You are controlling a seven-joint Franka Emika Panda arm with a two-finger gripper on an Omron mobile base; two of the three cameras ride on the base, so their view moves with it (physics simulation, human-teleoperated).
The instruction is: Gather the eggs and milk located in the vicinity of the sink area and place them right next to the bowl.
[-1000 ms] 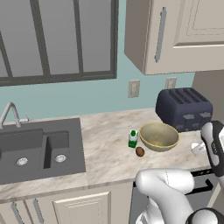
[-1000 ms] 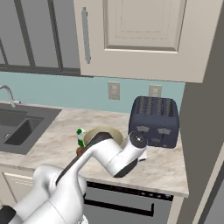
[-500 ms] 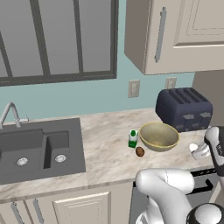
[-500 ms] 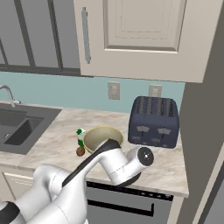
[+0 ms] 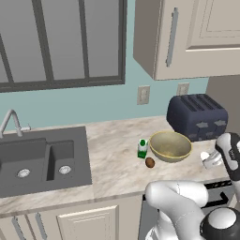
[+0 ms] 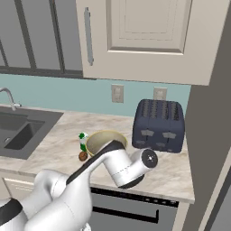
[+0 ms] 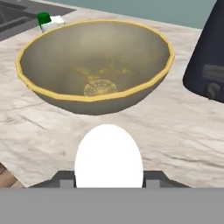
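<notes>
My gripper (image 7: 108,180) is shut on the white egg (image 7: 108,157), which hangs low over the marble counter just in front of the olive bowl (image 7: 94,65). In the left base view the gripper (image 5: 208,159) is to the right of the bowl (image 5: 170,146). The milk (image 5: 142,148) stands upright against the bowl's left side, and its green cap (image 7: 45,18) peeks over the far rim. The brown egg (image 5: 149,162) lies on the counter by the milk and the bowl. The dark sink (image 5: 33,159) is far to the left.
A dark blue toaster (image 5: 197,116) stands behind and to the right of the bowl, close to my hand (image 7: 210,57). The counter's front edge runs just below the gripper. Wall cabinets (image 6: 135,36) hang above. A chrome faucet (image 5: 11,123) rises behind the sink.
My hand has sunk a little lower at the right of the bowl, still with the white egg in it. The milk, the brown egg and the bowl have stayed put.
</notes>
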